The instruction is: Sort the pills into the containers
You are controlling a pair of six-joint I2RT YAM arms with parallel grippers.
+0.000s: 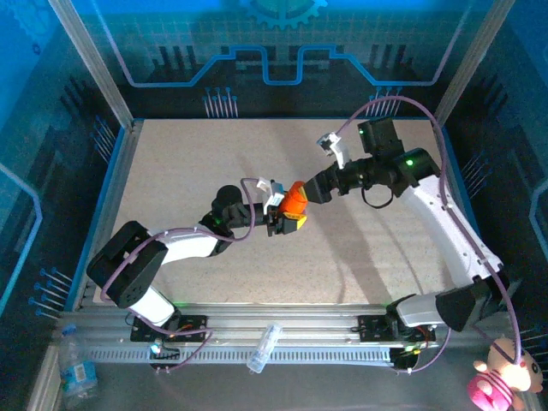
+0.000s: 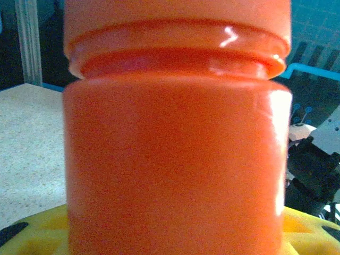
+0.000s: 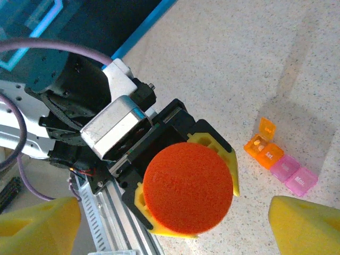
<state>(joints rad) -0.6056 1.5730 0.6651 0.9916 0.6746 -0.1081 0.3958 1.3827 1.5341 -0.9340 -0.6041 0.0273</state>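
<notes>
- Two arms are working over the table [image 1: 171, 171]. One orange bottle [image 1: 294, 199] is hanging in the air near the table's centre in the top view.
- The left gripper [image 1: 288, 220] is clamping the orange bottle low on its body, with one yellow finger on each side. In the left wrist view the bottle is standing upright between two yellow pads [image 2: 37, 228], with one neck ring showing under the cap.
- The right gripper [image 3: 170, 228] is standing wide and gripping nothing. Its two yellow fingertips [image 3: 305, 223] are sitting at 8 and 4 o'clock of the bottle's round cap [image 3: 188, 186], both apart from it.
- In the top view the right gripper is reaching in from 2 o'clock of the bottle, just beside it. I cannot tell whether it is touching.
- One strip of containers [image 3: 281, 162] is lying flat on the table at 3 o'clock of the cap in the right wrist view, apart from both grippers.
- I am counting two orange boxes and, as far as I can read them, two pink.
- One orange lid [image 3: 267, 127] is standing open at the strip's 11 o'clock end. The others are lying shut.
- One pale speck is showing in the open box, too small to identify.
- Off the table, one water bottle [image 1: 75, 372] is lying at 7 o'clock and one pink doll [image 1: 505, 377] is sitting at 5 o'clock.
</notes>
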